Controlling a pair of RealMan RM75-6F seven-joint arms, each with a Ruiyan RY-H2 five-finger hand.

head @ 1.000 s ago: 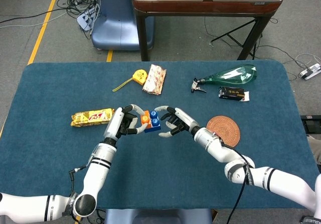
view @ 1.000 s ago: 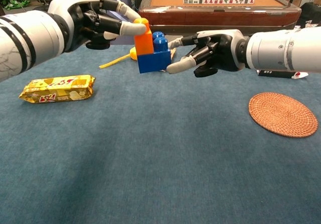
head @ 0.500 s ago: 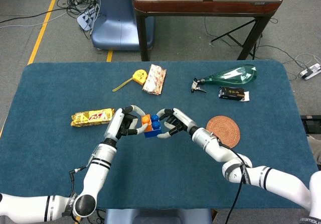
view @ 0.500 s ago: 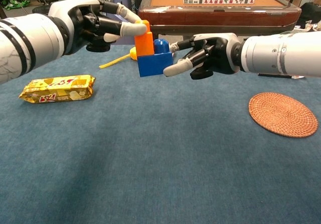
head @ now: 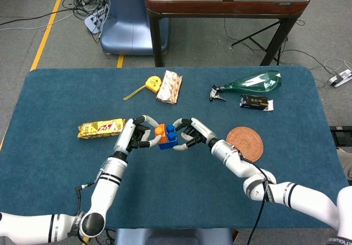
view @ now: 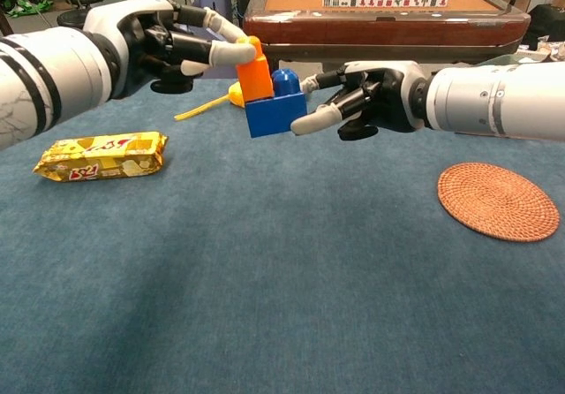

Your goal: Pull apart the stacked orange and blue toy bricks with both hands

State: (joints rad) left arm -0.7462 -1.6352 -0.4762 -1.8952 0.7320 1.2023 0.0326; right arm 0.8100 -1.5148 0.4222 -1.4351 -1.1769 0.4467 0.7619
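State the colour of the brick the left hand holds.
Orange, held by the left hand above the blue brick; clearest in the chest view.

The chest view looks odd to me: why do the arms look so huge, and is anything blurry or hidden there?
Chest view: the camera sits low and close, so both forearms loom large; the orange brick and blue brick stay sharp, and the far game table looks softer. Head view: even overhead light, faint shadows, and the bricks look small between the left robot hand and the right robot hand.

Bare blue table (head: 181, 201) lay open toward six o'clock. Hemmed by snack bar (head: 100, 128) at nine o'clock, woven coaster (head: 245, 142) at three o'clock, wrapped packet (head: 169, 86) at twelve.
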